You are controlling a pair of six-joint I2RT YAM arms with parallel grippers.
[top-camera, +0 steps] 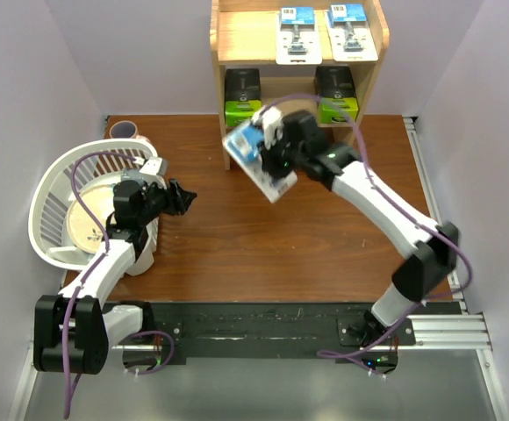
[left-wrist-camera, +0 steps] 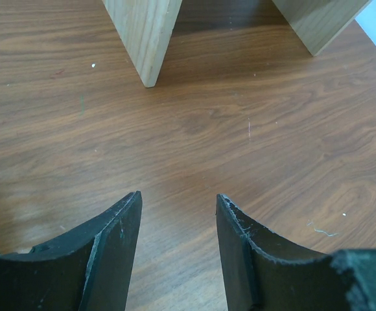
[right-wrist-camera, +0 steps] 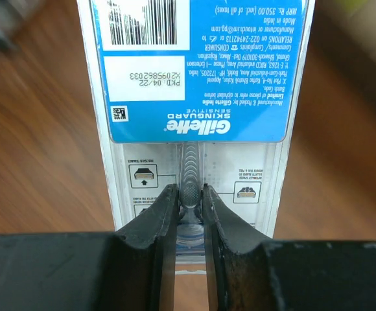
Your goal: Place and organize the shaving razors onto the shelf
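White-and-blue card (top-camera: 259, 160), thin board under a clear blister, hangs in the right pincer (right-wrist-camera: 189, 197). Its black jaws are pinched narrow across the ribbed grey razor handle at one end of the pack (the barcode end sticks out away from the wrist). The card is off the worktop (top-camera: 237, 246), just in front of the shelf (top-camera: 241, 35), before the left half of the lower tier.

What the next move turns on is that the shelf lies straight beyond the card. The bare stretch of its top tier is at the left, beside two cards (top-camera: 297, 37) that lie with their long axes running front to back. The held card's long axis slants across the shelf front and its face is tilted. I judge it needs a lift to the top tier and a turn to match its neighbours.

The right arm is the nearer, being at the shelf already. The left pincer (left-wrist-camera: 178, 207) stands half wide with nothing between its jaws, well to the left of the shelf and a hand's length above the brown wood-grain worktop. A white ribbed basket (top-camera: 48, 206) lies farther left again.

Two black boxes (top-camera: 242, 95) with lime-green ends sit on the shelf's lower tier, one at each side. The shelf is pale plain wood, hard-edged. The card is glossy and light, so it will probably slide or flex.
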